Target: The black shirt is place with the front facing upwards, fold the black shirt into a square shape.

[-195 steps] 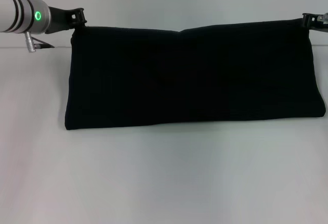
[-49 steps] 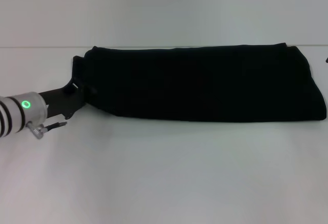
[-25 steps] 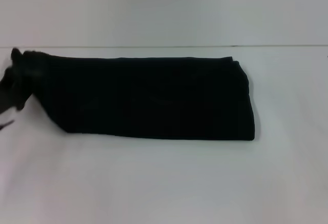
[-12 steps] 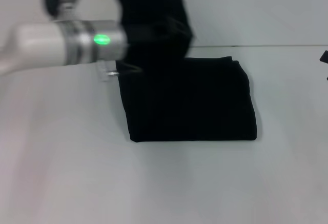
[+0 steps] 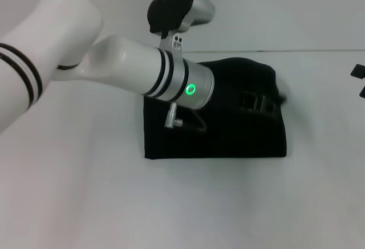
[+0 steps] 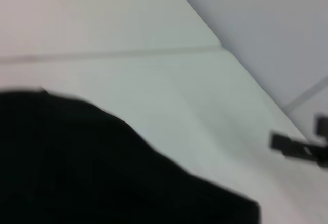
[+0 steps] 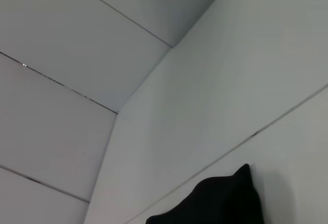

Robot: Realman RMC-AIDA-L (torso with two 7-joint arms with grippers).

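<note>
The black shirt (image 5: 217, 138) lies on the white table as a folded, roughly square block; no print or label shows. My left arm reaches across it from the left. My left gripper (image 5: 259, 102) sits at the shirt's right edge, shut on the cloth end it has carried over. The left wrist view shows black cloth (image 6: 102, 167) close up. My right gripper (image 5: 360, 82) is open and empty at the far right edge, apart from the shirt; it also shows in the left wrist view (image 6: 300, 144). A shirt corner shows in the right wrist view (image 7: 220, 203).
The white table (image 5: 188, 203) extends in front of and to both sides of the shirt. Its back edge (image 5: 319, 50) meets a pale wall just behind the shirt. My left forearm (image 5: 142, 69) covers the shirt's upper left part.
My left gripper has swung the shirt's left end up and over to the right, turning the long strip into a square block. My right gripper stays at the far right.
</note>
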